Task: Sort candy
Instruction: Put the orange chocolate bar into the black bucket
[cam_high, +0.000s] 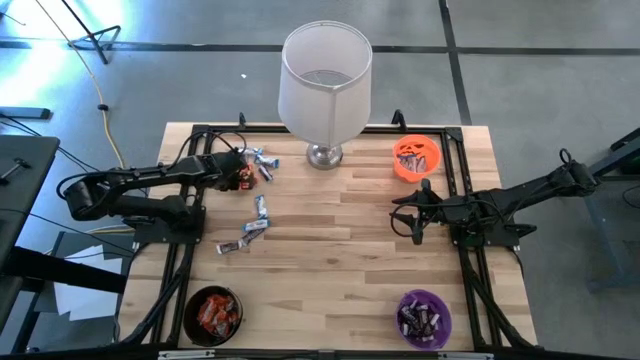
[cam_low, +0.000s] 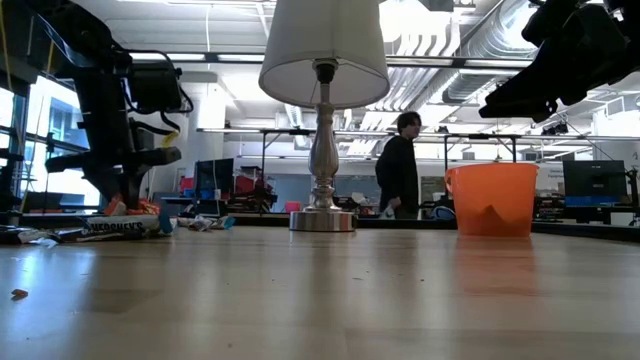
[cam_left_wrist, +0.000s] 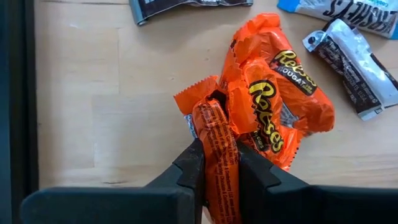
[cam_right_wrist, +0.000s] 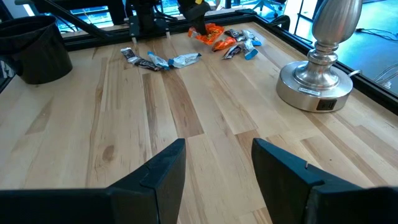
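Pale butcher-block planks make up the surface (cam_high: 340, 220), framed by a black rail and set on a grey concrete floor, with an open workshop beyond it where a person (cam_low: 399, 165) in dark clothes stands behind the lamp. A lamp (cam_high: 325, 85) with a white shade and a silver base stands at the upper middle of the high view. An orange bowl (cam_high: 416, 157) sits to the right of it, a purple bowl (cam_high: 424, 317) with dark-wrapped candy sits at the lower right, and a black bowl (cam_high: 212, 312) with orange-wrapped candy sits at the lower left. The loose candy (cam_high: 252, 170) lies in a cluster left of the lamp base, with a few more pieces trailing down toward the left centre of the frame. The left pincer (cam_left_wrist: 219, 163) is down at that cluster, its two dark fingers closed on an orange Reese's wrapper (cam_left_wrist: 216, 155) that stands on edge between them, touching more orange Reese's pieces just beyond it; silver-and-brown Hershey's pieces (cam_left_wrist: 351, 65) lie near, at the upper right of the left wrist view. The right pincer (cam_right_wrist: 217, 168) is held above bare wood at the right centre of the high view, well apart from the candy, its fingers partly open with nothing between them.
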